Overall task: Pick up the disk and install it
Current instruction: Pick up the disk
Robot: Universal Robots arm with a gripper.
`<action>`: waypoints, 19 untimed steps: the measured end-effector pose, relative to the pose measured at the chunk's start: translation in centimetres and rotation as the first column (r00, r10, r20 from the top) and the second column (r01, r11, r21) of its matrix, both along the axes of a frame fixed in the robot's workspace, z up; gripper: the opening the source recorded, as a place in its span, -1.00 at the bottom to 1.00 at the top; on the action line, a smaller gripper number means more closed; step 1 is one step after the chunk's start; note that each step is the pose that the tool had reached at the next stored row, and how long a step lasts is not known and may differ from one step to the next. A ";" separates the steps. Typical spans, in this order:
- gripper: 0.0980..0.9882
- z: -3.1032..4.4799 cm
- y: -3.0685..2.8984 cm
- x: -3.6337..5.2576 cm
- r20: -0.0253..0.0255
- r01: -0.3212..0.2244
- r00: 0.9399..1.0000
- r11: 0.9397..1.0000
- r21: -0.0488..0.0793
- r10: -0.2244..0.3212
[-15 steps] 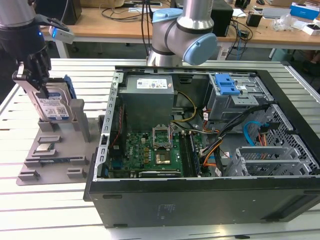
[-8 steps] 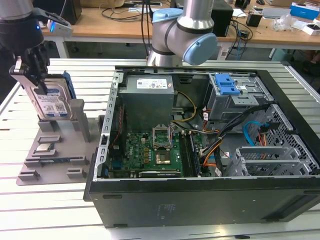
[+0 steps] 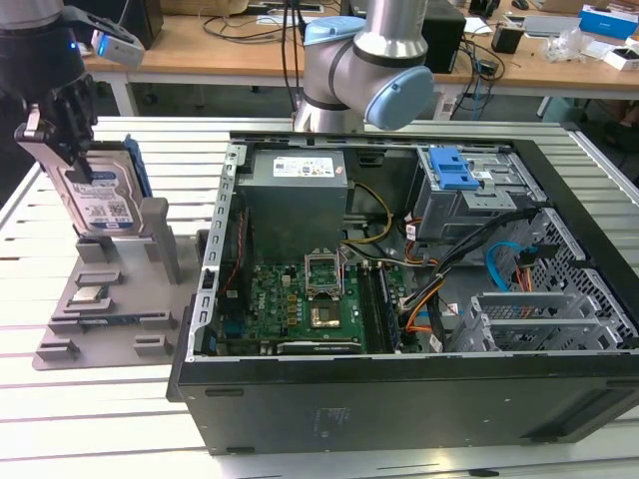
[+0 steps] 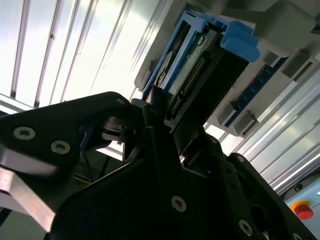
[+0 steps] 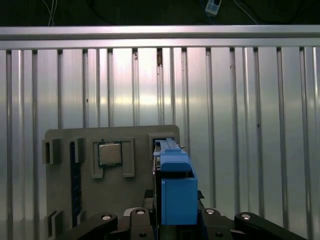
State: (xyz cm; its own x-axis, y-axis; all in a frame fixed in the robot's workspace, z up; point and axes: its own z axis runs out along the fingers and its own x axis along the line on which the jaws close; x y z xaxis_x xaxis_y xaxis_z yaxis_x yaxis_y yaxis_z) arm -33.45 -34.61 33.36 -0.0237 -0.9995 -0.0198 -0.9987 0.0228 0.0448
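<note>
**Gripper on the upright disk at the holder**

Exterior view: the gripper (image 3: pixel 62 150) is down over the disk (image 3: pixel 100 200) at that view's far left. The disk stands on edge, label facing the camera, blue bracket (image 3: pixel 140 170) along its far side. Its lower end is between the grey posts of the holder (image 3: pixel 110 319). Cannot tell whether it is seated in the slot or lifted slightly clear.

Jaws: one on each side of the disk's upper end, closed against it. In the second wrist view a black finger (image 4: pixel 157 130) lies against the edge of the disk (image 4: pixel 192 80).

In the first wrist view the bracket (image 5: pixel 177 192) runs from between the jaws to a slot in the holder (image 5: pixel 60 200). A square silver chip (image 5: pixel 109 153) lies in its own recess just beside that slot. In the exterior view the chip (image 3: pixel 90 294) lies flat in front of the disk.

The holder rests on a slatted metal table (image 3: pixel 100 419). An open computer case (image 3: pixel 399 399) lies beside it, toward the exterior view's right. Inside are a green circuit board (image 3: pixel 300 299), a grey power supply (image 3: pixel 297 195) and a drive cage with a blue latch (image 3: pixel 454 168), well apart from the disk.
</note>
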 end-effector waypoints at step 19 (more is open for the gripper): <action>-0.40 1.83 1.55 0.02 0.000 0.000 1.000 1.000 0.000 0.000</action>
